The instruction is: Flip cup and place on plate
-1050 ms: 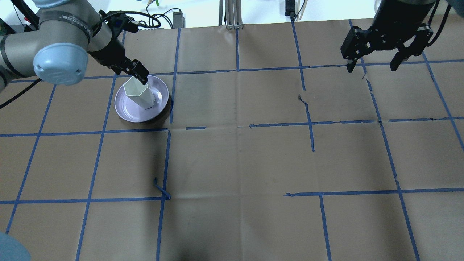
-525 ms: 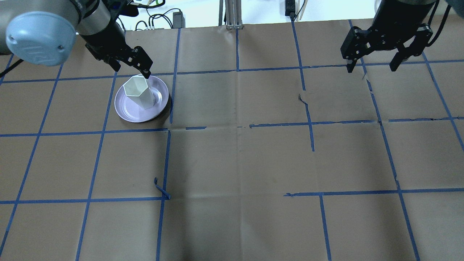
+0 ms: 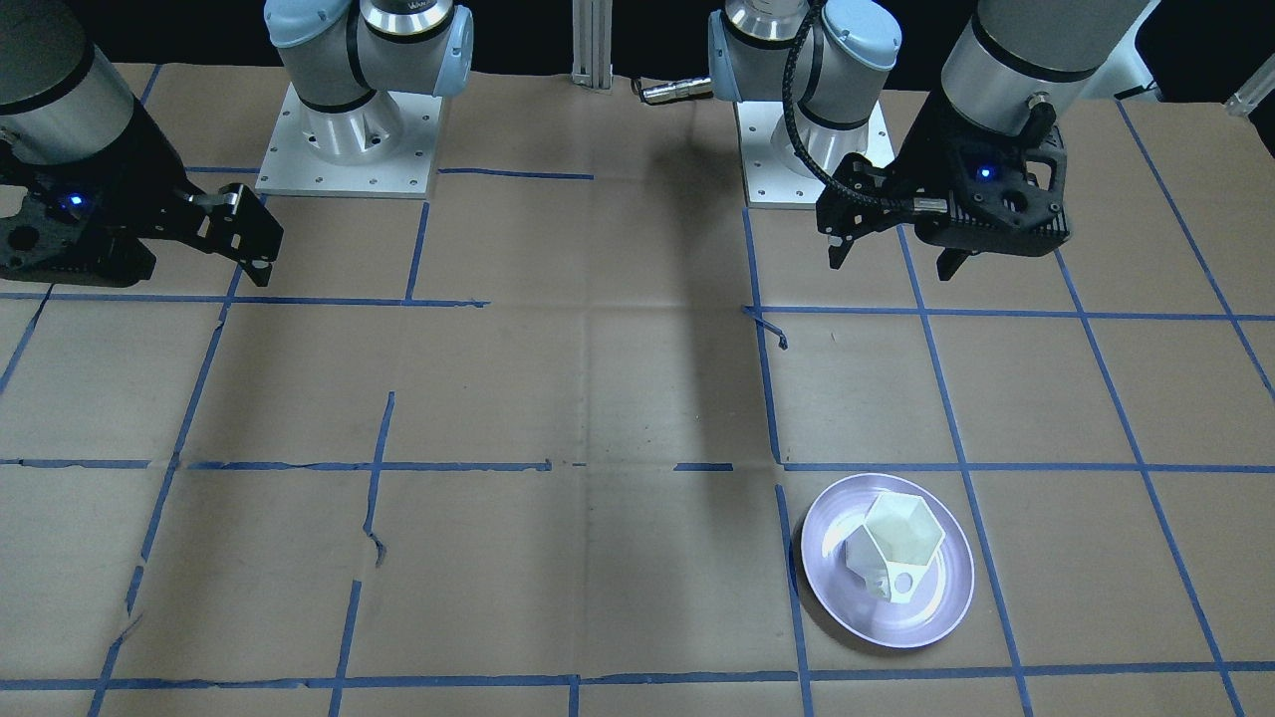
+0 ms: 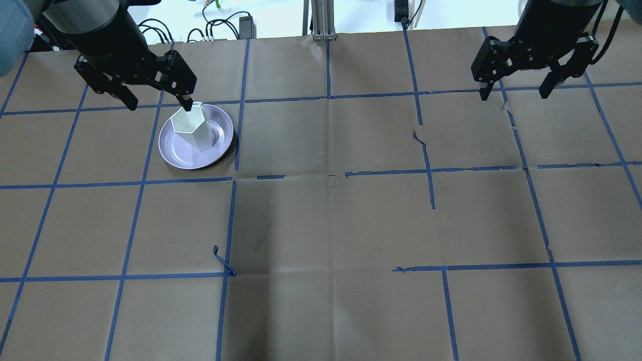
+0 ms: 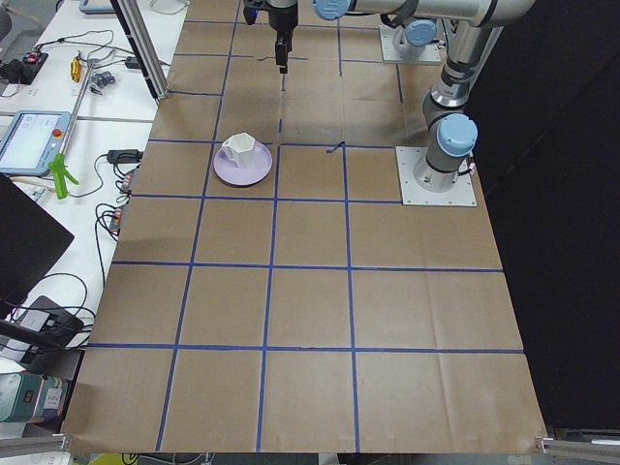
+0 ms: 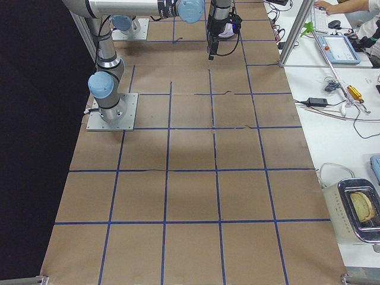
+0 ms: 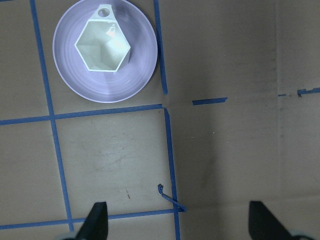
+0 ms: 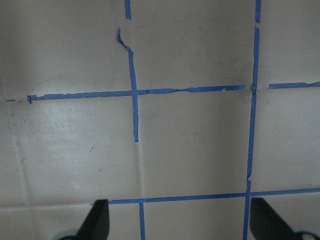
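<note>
The white faceted cup (image 4: 192, 126) stands upright, mouth up, on the lavender plate (image 4: 175, 150) at the table's far left. It also shows in the front view (image 3: 896, 543) on the plate (image 3: 926, 612) and in the left wrist view (image 7: 102, 47), centred on the plate (image 7: 100, 90). My left gripper (image 4: 159, 103) is open and empty, raised above the table, clear of the cup, on the robot's side of it (image 3: 890, 264). Its fingertips (image 7: 97, 220) frame the bottom of the wrist view. My right gripper (image 4: 513, 94) is open and empty, hovering far right.
Brown paper with a blue tape grid covers the table (image 4: 331, 210). A curled loose tape end (image 4: 223, 260) lies on the table. Cables and a metal post (image 4: 321, 20) sit beyond the far edge. Both arm bases (image 3: 349, 119) stand at the robot's side.
My left gripper has lifted off the cup's rim and drawn back to the left in the overhead view. The cup stays upright on the plate. The right arm has not moved.
</note>
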Controlling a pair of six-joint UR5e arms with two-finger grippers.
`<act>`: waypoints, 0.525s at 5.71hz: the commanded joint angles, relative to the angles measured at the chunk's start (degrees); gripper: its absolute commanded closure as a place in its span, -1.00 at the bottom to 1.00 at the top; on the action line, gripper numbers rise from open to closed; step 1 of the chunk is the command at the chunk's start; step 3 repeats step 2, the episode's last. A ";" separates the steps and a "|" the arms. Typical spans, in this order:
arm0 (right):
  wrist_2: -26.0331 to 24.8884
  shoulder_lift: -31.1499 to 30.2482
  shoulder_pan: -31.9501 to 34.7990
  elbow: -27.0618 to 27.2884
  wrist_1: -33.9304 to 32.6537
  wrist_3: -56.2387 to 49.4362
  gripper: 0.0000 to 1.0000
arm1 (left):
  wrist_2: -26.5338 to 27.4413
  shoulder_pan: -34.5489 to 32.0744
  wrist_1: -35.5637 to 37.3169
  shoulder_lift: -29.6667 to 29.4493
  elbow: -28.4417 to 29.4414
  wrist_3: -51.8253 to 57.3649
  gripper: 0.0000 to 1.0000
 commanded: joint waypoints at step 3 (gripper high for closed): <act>0.00 0.00 0.00 0.00 -0.09 0.00 -1.00 | 1.01 -0.02 2.94 -0.20 -0.60 -1.06 -0.98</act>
